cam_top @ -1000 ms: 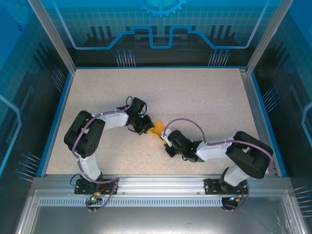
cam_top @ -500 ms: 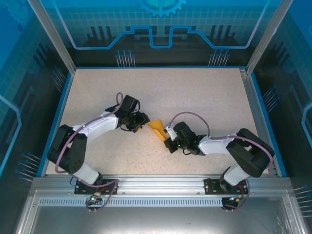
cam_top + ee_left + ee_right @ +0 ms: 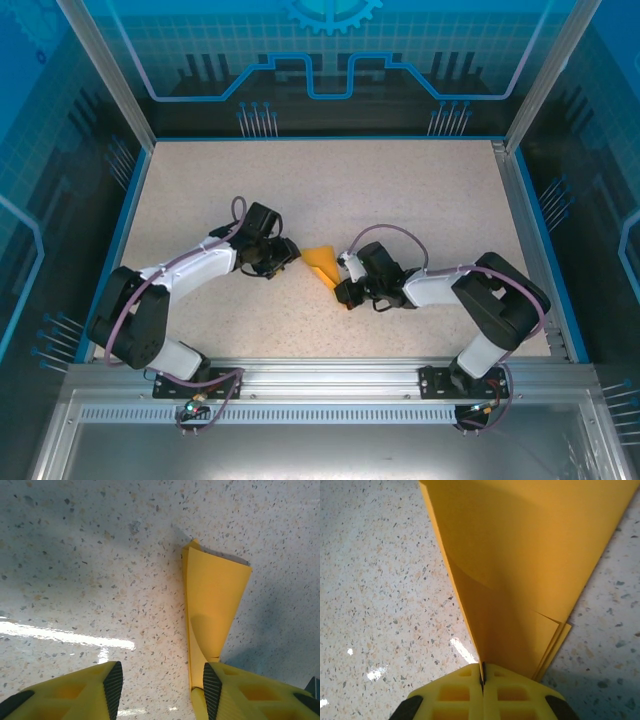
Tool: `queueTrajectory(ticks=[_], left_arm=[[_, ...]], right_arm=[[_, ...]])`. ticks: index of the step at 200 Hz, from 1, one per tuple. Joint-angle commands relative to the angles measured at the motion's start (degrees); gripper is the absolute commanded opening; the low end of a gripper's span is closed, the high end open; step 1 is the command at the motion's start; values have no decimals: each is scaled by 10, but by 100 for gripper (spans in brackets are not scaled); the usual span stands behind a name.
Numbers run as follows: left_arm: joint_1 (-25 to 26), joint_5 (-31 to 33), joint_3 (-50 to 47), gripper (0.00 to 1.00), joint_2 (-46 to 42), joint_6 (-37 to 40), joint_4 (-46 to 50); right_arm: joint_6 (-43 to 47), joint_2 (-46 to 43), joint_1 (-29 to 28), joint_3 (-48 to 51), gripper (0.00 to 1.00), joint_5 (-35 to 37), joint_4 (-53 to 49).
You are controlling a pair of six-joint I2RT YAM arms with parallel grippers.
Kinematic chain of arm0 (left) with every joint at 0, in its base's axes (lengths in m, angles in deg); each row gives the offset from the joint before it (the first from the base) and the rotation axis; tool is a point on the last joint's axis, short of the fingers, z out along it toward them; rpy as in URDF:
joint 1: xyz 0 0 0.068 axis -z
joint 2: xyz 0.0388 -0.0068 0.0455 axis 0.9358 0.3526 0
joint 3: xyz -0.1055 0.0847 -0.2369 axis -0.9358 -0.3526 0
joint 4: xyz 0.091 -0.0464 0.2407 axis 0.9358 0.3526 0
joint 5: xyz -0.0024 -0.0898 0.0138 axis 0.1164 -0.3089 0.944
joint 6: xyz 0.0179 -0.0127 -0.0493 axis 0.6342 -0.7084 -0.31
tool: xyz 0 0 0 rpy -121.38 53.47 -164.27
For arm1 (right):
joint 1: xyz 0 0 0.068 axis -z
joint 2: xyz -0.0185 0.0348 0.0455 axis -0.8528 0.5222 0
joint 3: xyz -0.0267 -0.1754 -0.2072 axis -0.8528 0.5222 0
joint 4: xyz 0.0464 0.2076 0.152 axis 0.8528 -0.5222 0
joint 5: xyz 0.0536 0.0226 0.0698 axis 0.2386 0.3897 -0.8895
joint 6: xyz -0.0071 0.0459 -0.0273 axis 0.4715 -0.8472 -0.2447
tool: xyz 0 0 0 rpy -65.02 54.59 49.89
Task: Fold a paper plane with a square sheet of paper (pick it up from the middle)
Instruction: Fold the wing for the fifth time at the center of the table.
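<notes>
Tabletop (image 3: 420,190), both arms low beside folded paper (image 3: 320,262)

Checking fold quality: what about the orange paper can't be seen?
- Top view: orange paper too small to count creases.
- Right wrist: far end cut off by the frame; pinched edge hidden inside the shut right tool.
- Left wrist: near end hidden behind the left tool.

Left gripper (image 3: 162,682) parted; right gripper (image 3: 482,675) seemingly clamped.
</notes>
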Motion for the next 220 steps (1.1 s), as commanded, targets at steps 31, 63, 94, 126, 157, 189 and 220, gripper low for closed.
queueTrajectory(ticks=[31, 63, 94, 126, 157, 189, 220], left_arm=[[-2, -73, 8, 63, 43, 3, -56], [3, -103, 55, 64, 114, -1, -55], [5, -102, 74, 62, 150, -5, -35], [5, -93, 88, 54, 173, -1, -14], [5, -84, 101, 34, 184, 8, 4], [5, -79, 99, 13, 181, 7, 15], [5, -75, 91, 3, 172, 1, 16]], right_arm=[[33, -28, 5, 48, 0, 4, 41], [101, -60, -21, 68, 0, 64, 67], [153, -48, -56, 44, 0, 107, 44], [179, -33, -73, 36, 0, 132, 42], [189, -28, -83, 30, 1, 144, 32], [188, -33, -89, 21, 8, 143, 16], [193, -31, -106, -11, 12, 159, -23]])
